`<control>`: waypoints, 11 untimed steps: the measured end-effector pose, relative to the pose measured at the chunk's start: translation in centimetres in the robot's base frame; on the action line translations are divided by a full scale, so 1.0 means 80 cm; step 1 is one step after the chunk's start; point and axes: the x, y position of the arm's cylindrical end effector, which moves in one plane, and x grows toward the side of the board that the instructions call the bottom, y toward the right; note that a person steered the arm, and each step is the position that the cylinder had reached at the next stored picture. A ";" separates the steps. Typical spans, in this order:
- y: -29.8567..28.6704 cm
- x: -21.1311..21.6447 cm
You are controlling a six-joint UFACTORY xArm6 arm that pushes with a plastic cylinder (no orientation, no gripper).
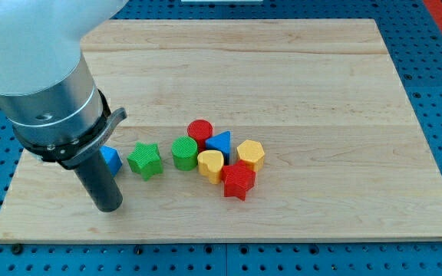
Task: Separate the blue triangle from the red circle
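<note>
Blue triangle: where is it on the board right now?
The blue triangle sits in the cluster just below the board's centre, touching the red circle on its upper left, with the yellow hexagon to its right.

A wooden board [298,69] carries blocks clustered around the blue triangle [219,142]: red circle [200,129] touching its upper left, yellow hexagon [250,155] right, green cylinder [184,152] left

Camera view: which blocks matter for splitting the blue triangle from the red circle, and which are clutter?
Job: blue triangle block; red circle block; my tip.

Clutter: green cylinder; green star; yellow heart; yellow hexagon; red star; partly hidden blue block.
</note>
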 end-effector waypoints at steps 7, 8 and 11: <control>0.214 -0.157; 0.227 -0.190; 0.300 -0.219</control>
